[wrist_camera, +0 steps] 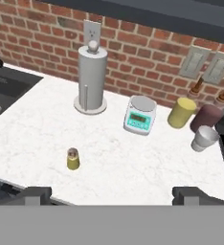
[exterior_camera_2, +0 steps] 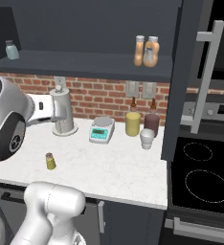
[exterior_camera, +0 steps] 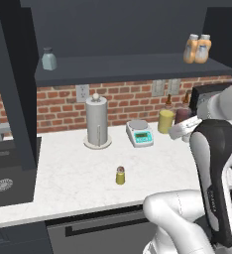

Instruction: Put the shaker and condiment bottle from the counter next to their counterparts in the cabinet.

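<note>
The white marble worktop (wrist_camera: pixel 133 162) carries the small yellow-olive shaker (wrist_camera: pixel 73 159), a paper-towel roll (wrist_camera: pixel 91 79), a kitchen scale (wrist_camera: pixel 140 115), a yellow canister (wrist_camera: pixel 181 113), a maroon canister (wrist_camera: pixel 206 117) and a white cup (wrist_camera: pixel 204 139).

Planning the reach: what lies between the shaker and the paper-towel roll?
Bare counter in the hand view, between shaker and paper-towel roll.

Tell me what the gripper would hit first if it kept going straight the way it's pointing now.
Most likely the bare counter, between the shaker and the kitchen scale. The open gripper looks down across the worktop with nothing standing in that line, though depth is hard to judge.
</note>
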